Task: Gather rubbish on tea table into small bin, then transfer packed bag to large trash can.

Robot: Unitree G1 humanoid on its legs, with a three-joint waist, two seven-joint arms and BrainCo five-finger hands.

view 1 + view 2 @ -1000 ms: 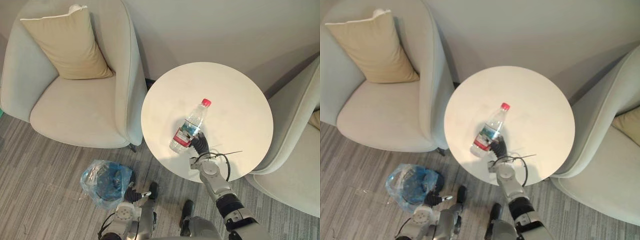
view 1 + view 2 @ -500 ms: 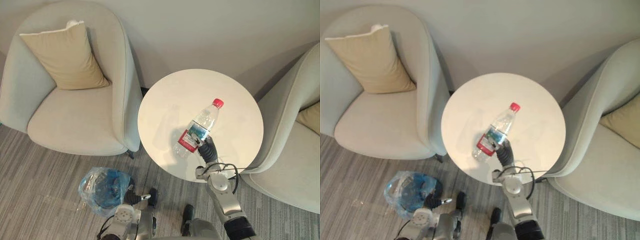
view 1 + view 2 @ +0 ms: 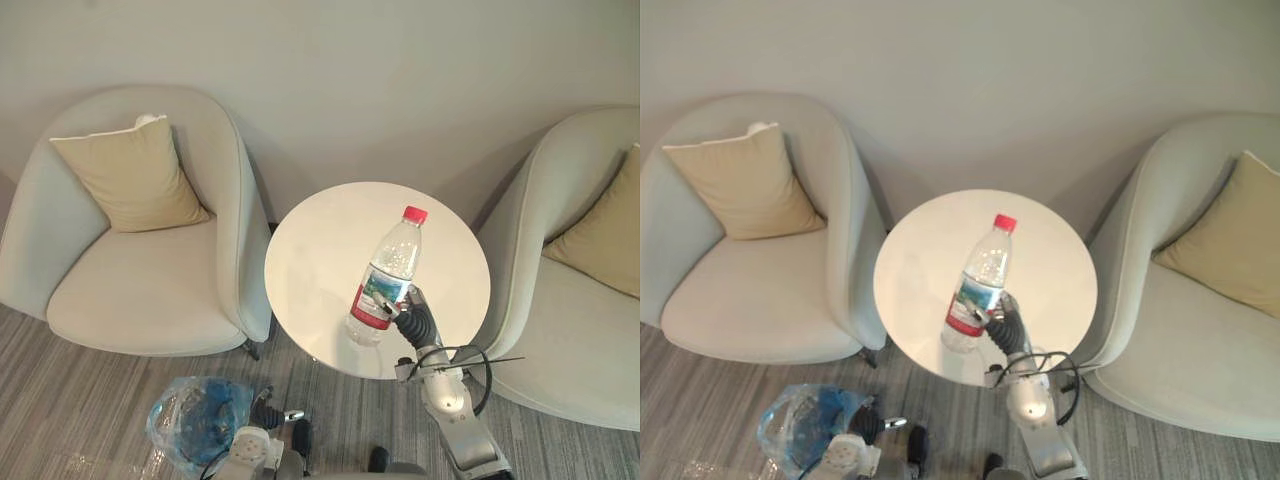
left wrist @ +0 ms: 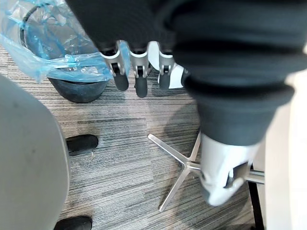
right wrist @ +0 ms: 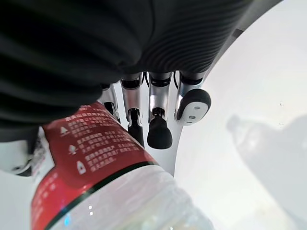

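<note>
A clear plastic water bottle (image 3: pixel 386 275) with a red cap and a red label hangs tilted above the round white tea table (image 3: pixel 318 245). My right hand (image 3: pixel 414 322) is shut on its lower half; in the right wrist view the fingers (image 5: pixel 154 115) curl beside the red label of the bottle (image 5: pixel 96 160). The small dark bin (image 3: pixel 198 420), lined with a blue plastic bag, stands on the carpet left of the table. My left hand (image 3: pixel 263 414) hangs low beside the bin, and its fingers (image 4: pixel 136 72) point down, straight, past the bag's rim (image 4: pixel 53 60), holding nothing.
A pale armchair (image 3: pixel 140 290) with a tan cushion (image 3: pixel 130 175) stands left of the table, close to the bin. A second armchair (image 3: pixel 570 310) with a cushion stands right of it. The table's metal star foot (image 4: pixel 180 167) rests on the striped grey carpet.
My right hand has lifted the bottle off the tabletop and tipped it more upright. The whole view has shifted up toward the wall. The left hand stays by the bin.
</note>
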